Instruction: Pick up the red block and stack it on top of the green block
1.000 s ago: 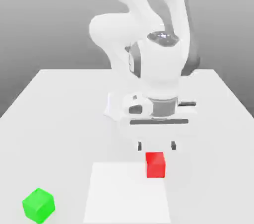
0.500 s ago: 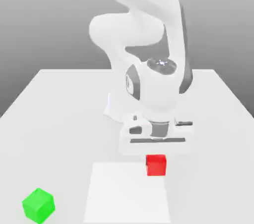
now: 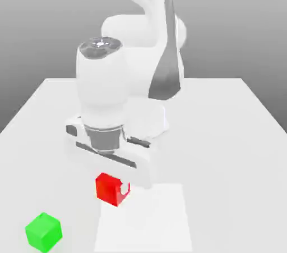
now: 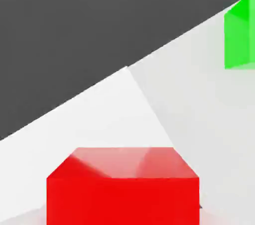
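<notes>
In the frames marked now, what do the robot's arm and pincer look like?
The glossy white robot arm has rounded, bulging segments and dark grey bands at its joints. Its white, bar-shaped pincer housing carries long, dark slots. No cables or lettering can be made out.

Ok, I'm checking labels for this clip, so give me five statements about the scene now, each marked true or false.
1. The gripper holds the red block. True.
2. The red block sits on the green block. False: they are apart.
3. The green block rests on the table. True.
4. The green block lies on the white square. False: it lies beside it, toward the exterior view's left.
5. Both blocks appear in the hand view. True.
</notes>
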Robot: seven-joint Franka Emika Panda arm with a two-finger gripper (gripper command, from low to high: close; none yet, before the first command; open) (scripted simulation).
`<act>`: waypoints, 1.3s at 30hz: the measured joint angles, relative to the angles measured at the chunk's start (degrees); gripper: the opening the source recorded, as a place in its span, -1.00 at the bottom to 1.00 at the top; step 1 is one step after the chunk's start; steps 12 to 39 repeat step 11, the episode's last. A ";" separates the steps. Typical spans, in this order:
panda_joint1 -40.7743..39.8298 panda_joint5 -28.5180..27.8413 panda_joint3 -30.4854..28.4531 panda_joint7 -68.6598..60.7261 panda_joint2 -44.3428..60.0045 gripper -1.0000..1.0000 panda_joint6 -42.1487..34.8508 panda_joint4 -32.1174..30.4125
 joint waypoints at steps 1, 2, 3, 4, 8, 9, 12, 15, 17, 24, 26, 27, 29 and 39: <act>-1.10 0.13 -1.23 1.28 1.08 -1.00 -1.03 2.07; -2.23 0.28 -2.59 2.58 2.16 -1.00 -2.10 4.18; -3.14 0.60 -3.59 3.41 3.49 -1.00 -2.43 5.79; -3.69 1.13 -3.96 3.56 5.21 -1.00 -1.62 6.65; -5.11 3.53 -3.05 2.34 12.45 1.00 4.39 7.76; -5.11 3.53 -3.05 2.34 12.45 1.00 4.39 7.76; -5.11 3.53 -3.05 2.34 12.45 1.00 4.39 7.76; -5.11 3.53 -3.05 2.34 12.45 1.00 4.39 7.76; -5.11 3.53 -3.05 2.34 12.45 1.00 4.39 7.76; -5.11 3.53 -3.05 2.34 12.45 1.00 4.39 7.76; -5.11 3.53 -3.05 2.34 12.45 1.00 4.39 7.76; -5.11 3.53 -3.05 2.34 12.45 1.00 4.39 7.76; -5.11 3.53 -3.05 2.34 12.45 1.00 4.39 7.76; -5.11 3.53 -3.05 2.34 12.45 1.00 4.39 7.76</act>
